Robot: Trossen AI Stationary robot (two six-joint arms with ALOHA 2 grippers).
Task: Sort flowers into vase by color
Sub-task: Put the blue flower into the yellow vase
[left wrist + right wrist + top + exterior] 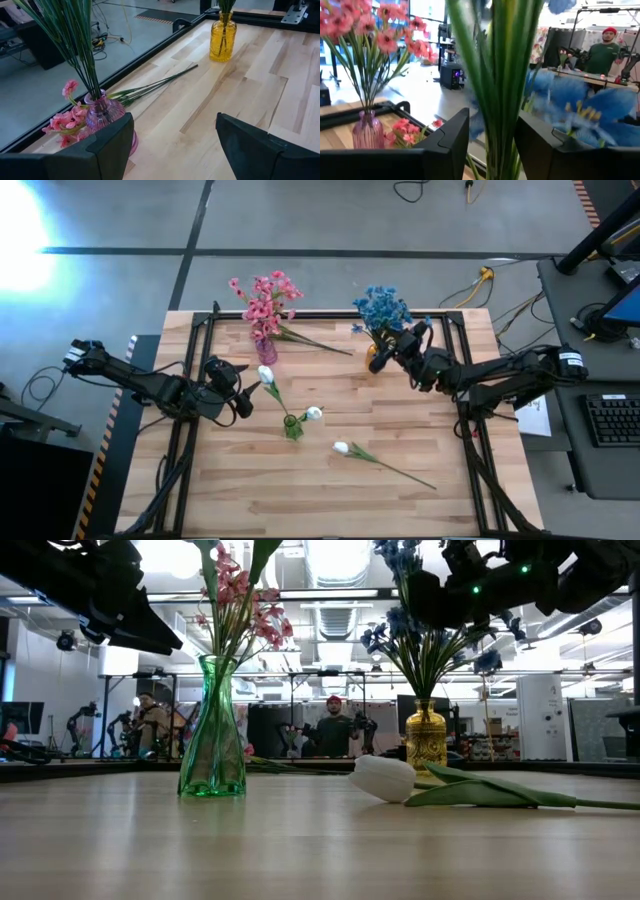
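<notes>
Lying nearest on the bench: a loose white flower (343,448), stem trailing away across the bench (300,490), not yet sorted.
Green vase: the green vase (292,427) stands mid-bench with one white bloom (314,413) in it; a second white flower (266,374) leans over from its far side, toward the left arm.
Left end effector: the left end effector (246,388) hovers just beside that leaning flower, fingers spread and holding nothing, likely lined up to take or steady a white stem.
Pink vase: the pink vase (267,350) at the far edge holds the pink flowers (264,298); one pink sprig (150,89) lies flat beside it, apparently still waiting.
Right end effector: the right end effector (392,347) sits at the yellow vase (374,359), its fingers standing either side of the green stems (492,100) of the blue flowers (381,307); whether they pinch I cannot tell.
Judgement: blue looks nearly sorted, white and pink partly.
Beyond: a person in a red cap (333,726).
</notes>
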